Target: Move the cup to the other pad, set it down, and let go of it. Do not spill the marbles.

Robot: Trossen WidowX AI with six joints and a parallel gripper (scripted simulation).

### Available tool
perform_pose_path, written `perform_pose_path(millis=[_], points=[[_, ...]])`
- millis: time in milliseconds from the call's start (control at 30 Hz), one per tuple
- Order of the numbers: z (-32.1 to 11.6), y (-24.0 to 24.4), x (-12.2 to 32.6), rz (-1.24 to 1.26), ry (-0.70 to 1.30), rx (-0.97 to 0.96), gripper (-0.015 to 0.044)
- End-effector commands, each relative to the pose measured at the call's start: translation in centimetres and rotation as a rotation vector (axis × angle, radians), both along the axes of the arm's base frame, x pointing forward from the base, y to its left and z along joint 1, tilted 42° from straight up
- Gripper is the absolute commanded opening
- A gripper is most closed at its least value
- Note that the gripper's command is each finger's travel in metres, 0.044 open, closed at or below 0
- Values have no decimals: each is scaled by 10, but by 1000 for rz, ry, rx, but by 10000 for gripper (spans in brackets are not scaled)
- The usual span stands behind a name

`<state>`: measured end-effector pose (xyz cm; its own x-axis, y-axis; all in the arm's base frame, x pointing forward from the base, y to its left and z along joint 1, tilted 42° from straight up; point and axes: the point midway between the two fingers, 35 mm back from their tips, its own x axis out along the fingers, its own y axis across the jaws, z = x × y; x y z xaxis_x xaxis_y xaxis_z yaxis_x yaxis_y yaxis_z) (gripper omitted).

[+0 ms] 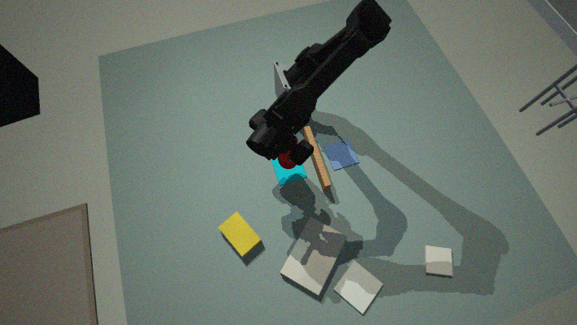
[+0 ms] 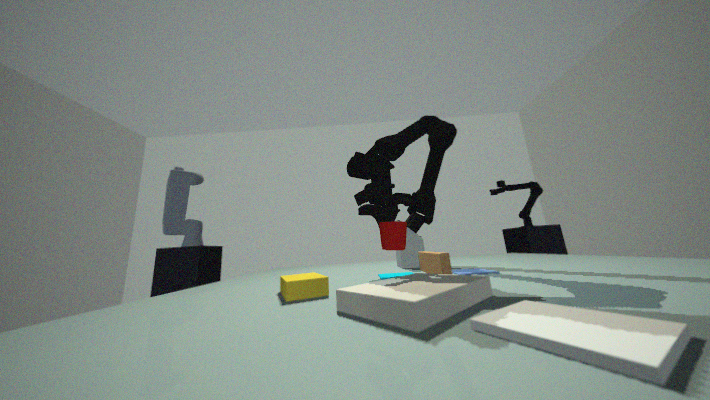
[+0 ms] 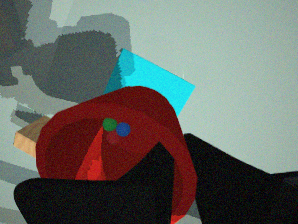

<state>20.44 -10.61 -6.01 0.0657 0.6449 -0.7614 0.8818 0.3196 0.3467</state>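
The red cup is held upright in the air, above the cyan pad, with a gap below it in the exterior view. My gripper is shut on the cup's wall, one finger inside and one outside. A green marble, a blue marble and a dim reddish one lie inside the cup. The blue pad has no cup on it. The arm hides part of the cup and cyan pad in the top view.
A wooden bar stands between the pads. A yellow block, a large pale block and a flatter one lie farther out. A small pale block lies apart.
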Motion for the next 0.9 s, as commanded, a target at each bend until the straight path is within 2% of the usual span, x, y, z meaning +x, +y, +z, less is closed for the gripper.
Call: perform_pose_path(millis=[0,867], points=[[-6,7,0,-5,5,7,0],[-38,35,2,-5,5,8,0]])
